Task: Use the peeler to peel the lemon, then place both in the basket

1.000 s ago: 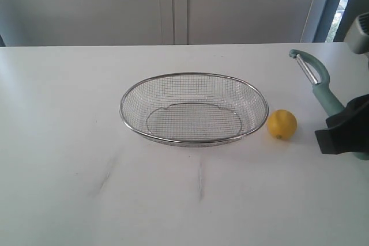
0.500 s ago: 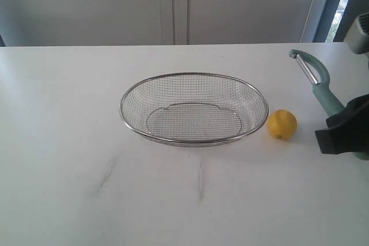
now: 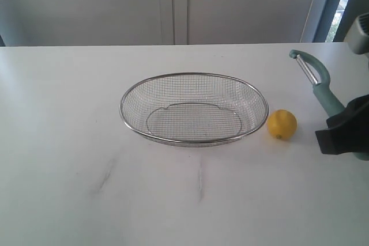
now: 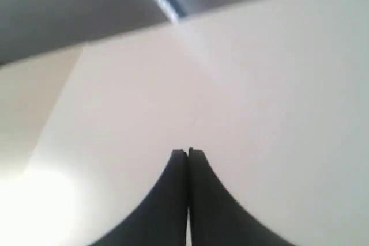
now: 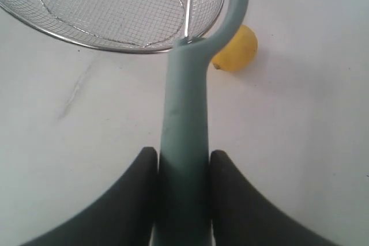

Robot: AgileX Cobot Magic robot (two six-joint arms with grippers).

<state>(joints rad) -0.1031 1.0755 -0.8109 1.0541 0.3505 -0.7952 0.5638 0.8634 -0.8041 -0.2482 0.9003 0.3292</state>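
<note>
In the outside view nothing has moved over the last second, so we judge peeling not yet begun: one empty basket [image 3: 194, 74] sits mid-frame, one lemon [image 3: 282, 124] lies just beside its right rim, and one peeler [image 3: 320, 87] is held by the right gripper [image 3: 345, 131] at the right edge. The left wrist view shows us the left gripper [image 4: 187, 152] with fingers pressed together, holding nothing. In the right wrist view, the fingers are clamped on the peeler's handle.

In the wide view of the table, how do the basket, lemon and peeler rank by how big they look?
Largest: the basket, by far.
Next: the peeler, long but slim, its handle end hidden.
Smallest: the lemon.
</note>
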